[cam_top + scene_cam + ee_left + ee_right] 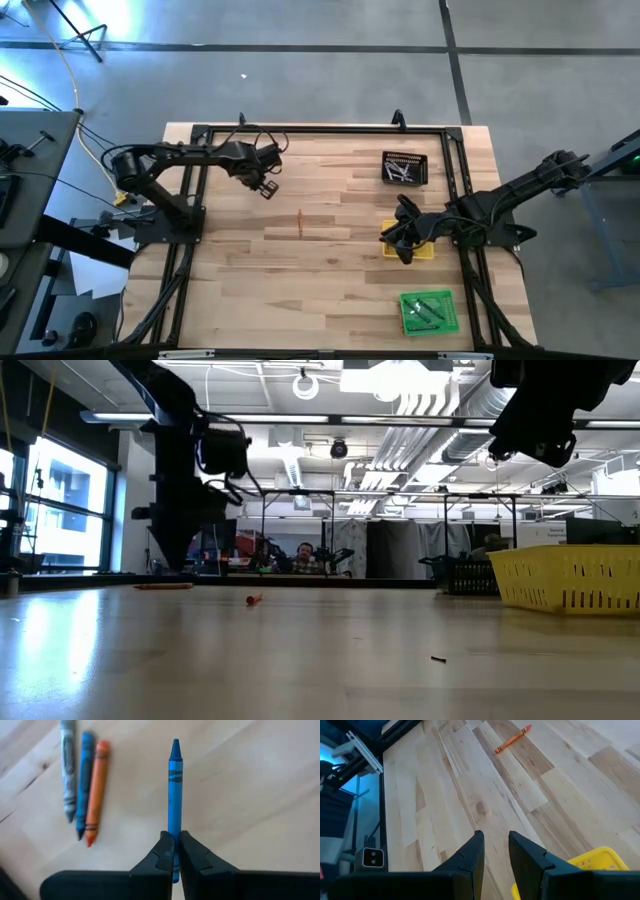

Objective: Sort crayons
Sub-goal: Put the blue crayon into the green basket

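- Left gripper [173,851] is clamped on a thin blue wax crayon [174,795]. It holds the butt end; most of the stick pokes out past the fingertips, above the pale wooden table [330,290].
- Right gripper [495,845] hangs over the small square yellow tray [425,250] with its fingers parted, nothing between them.
- Grip is far back on the blue crayon, so move slowly and keep the wrist steady or it'll pivot in the fingers. Lower it close to the tray before letting go; don't drop from height.
- Which tray takes blue I can't tell: the black tray [405,168] and green tray [430,312] contents are too small to read from above.
- Blue crayon's long axis runs straight along the left gripper's own line, tip pointing away from the wrist.
- Below it on the table lie three crayons side by side, roughly parallel: grey [67,775], blue [84,782], orange [96,790].
- A lone orange crayon [301,224] lies mid-table, well apart from both arms.
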Robot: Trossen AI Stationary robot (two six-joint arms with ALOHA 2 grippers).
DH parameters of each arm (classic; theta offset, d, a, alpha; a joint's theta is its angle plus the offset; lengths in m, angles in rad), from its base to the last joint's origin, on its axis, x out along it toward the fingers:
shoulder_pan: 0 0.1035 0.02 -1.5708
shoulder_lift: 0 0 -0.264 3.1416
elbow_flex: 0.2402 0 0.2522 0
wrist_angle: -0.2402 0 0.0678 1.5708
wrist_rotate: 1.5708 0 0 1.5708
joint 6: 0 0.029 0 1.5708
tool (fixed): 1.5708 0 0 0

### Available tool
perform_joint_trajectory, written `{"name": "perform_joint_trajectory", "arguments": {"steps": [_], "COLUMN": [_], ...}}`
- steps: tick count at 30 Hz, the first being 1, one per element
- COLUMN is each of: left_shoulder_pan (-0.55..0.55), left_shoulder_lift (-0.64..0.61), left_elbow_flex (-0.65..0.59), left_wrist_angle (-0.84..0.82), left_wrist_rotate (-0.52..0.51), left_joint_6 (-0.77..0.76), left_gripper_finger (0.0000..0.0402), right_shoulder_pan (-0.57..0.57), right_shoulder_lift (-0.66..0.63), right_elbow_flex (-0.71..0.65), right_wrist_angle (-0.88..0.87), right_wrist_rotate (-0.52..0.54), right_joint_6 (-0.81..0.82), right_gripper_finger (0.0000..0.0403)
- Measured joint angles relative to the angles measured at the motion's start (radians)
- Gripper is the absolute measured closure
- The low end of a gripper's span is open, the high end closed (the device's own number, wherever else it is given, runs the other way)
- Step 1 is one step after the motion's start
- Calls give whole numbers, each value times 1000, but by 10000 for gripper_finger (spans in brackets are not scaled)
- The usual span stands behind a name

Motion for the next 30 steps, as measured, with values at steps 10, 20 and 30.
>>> {"name": "perform_joint_trajectory", "arguments": {"steps": [10,20,30], "left_shoulder_pan": [-198,-450,-635], "left_shoulder_lift": [-114,-148,-143], "left_elbow_flex": [2,3,4], "left_wrist_angle": [199,769,1111], "left_wrist_rotate": [37,-12,-225], "left_joint_6": [-42,-21,104], "left_gripper_finger": [399,399,399], "right_shoulder_pan": [0,3,4], "right_shoulder_lift": [0,25,202], "right_elbow_flex": [0,0,0], "right_wrist_angle": [35,238,702], "right_wrist_rotate": [63,326,358], "right_joint_6": [19,-162,-515], "right_gripper_finger": [318,318,318]}}
